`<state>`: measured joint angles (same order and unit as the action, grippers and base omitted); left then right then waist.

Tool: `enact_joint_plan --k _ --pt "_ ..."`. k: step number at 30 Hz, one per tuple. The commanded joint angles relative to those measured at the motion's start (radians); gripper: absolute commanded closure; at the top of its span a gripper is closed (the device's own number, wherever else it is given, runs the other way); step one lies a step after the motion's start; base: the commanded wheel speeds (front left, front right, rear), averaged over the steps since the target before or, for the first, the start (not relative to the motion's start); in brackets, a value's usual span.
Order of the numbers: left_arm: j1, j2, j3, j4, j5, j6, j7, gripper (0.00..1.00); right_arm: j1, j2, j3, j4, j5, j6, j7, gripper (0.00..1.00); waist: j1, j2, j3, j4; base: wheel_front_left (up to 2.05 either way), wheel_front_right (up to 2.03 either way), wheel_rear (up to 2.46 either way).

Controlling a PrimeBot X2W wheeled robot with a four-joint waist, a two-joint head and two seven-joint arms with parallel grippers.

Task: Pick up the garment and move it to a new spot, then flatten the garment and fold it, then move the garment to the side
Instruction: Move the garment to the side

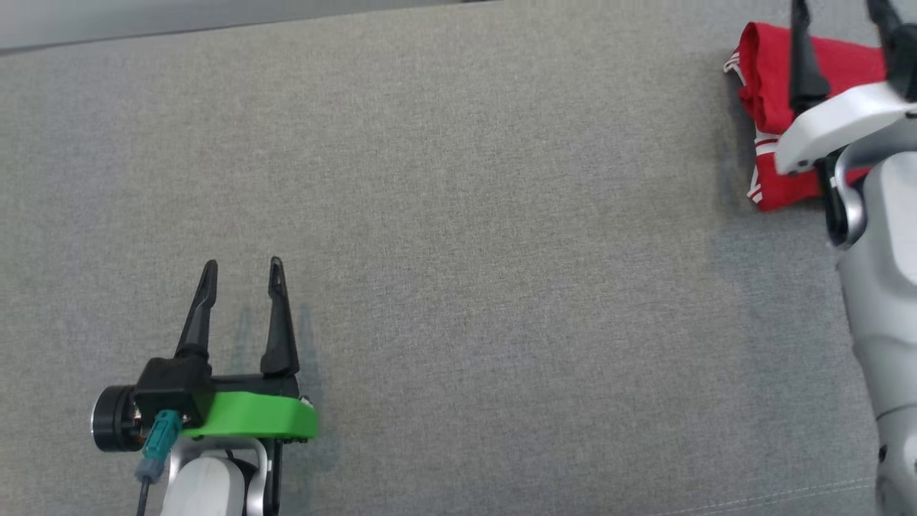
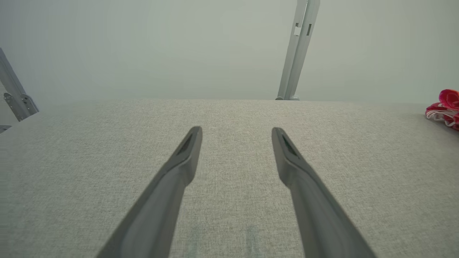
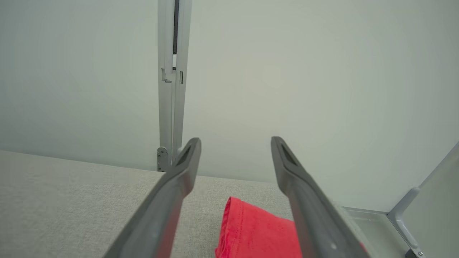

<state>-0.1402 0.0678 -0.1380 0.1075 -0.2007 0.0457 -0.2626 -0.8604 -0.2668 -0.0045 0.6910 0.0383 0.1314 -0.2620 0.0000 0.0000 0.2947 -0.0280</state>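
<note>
Red cotton, folded into a compact bundle with white-striped hems showing along one edge: that is the garment [image 1: 766,93], and from the head view it lies on the grey woven-fabric table [image 1: 501,251], close to the table's far right corner. The right gripper [image 1: 839,14] hangs directly over it, its two dark fingers spread wide with nothing between them; whether they brush the cloth I cannot tell from here. The left gripper [image 1: 243,265], on its green mount, sits over the table's near left part, well apart from the garment, fingers parted and holding nothing.

From the left wrist view, the left gripper [image 2: 236,130] points across bare table [image 2: 229,114] toward a pale metal post [image 2: 297,50] at the table's far edge. The garment [image 2: 446,107] is just a small red and white heap at the table's right side.

From the right wrist view, the right gripper [image 3: 235,140] is fully open, and the garment [image 3: 251,229] lies on the table [image 3: 71,186] below and between the fingers. They grip none of it.

To my eye the job is nearly over. The garment looks folded and set off to the table's side, with neither gripper holding it. What seems left is only drawing the right arm clear, unless the bundle needs tidying.
</note>
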Motion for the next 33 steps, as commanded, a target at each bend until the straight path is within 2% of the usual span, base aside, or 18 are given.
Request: enact_joint_plan --k 1,6,10,14,19,26,33 --pt "0.014 0.001 0.014 0.001 -0.01 0.013 -0.003 0.0 0.05 0.015 0.024 -0.03 0.041 -0.002 -0.003 0.0 0.0 0.0 -0.062 -0.018 0.0 0.0 0.0" --pt "0.045 -0.007 0.031 -0.021 -0.057 0.007 -0.003 0.0 0.194 0.026 0.113 -0.146 0.14 -0.002 -0.003 0.0 0.0 0.0 -0.129 -0.016 0.0 0.0 0.0" --pt "0.081 -0.01 0.033 -0.009 -0.08 0.013 -0.003 0.0 0.309 0.05 0.123 -0.231 0.154 -0.002 -0.003 0.0 0.0 0.0 -0.179 -0.015 0.0 0.0 0.0" --pt "0.123 -0.013 0.029 0.007 -0.081 0.026 -0.003 0.0 0.468 0.135 0.092 -0.34 0.128 -0.001 -0.003 0.0 0.0 0.0 -0.231 -0.013 0.0 0.0 0.0" --pt "0.166 -0.014 0.03 0.013 -0.082 0.033 -0.003 0.0 0.622 0.199 0.106 -0.427 0.1 -0.001 -0.003 0.0 0.0 0.0 -0.267 -0.014 0.0 0.0 0.0" --pt "0.218 -0.015 0.028 0.0 -0.071 0.051 -0.003 0.0 0.761 0.216 0.118 -0.508 0.176 -0.001 -0.003 0.0 0.0 0.0 -0.29 -0.005 0.0 0.0 0.0" --pt "0.256 -0.016 0.044 -0.015 -0.085 0.068 -0.003 0.0 0.805 0.216 0.102 -0.548 0.19 -0.001 -0.003 0.0 0.0 0.0 -0.303 0.001 0.0 0.0 0.0"
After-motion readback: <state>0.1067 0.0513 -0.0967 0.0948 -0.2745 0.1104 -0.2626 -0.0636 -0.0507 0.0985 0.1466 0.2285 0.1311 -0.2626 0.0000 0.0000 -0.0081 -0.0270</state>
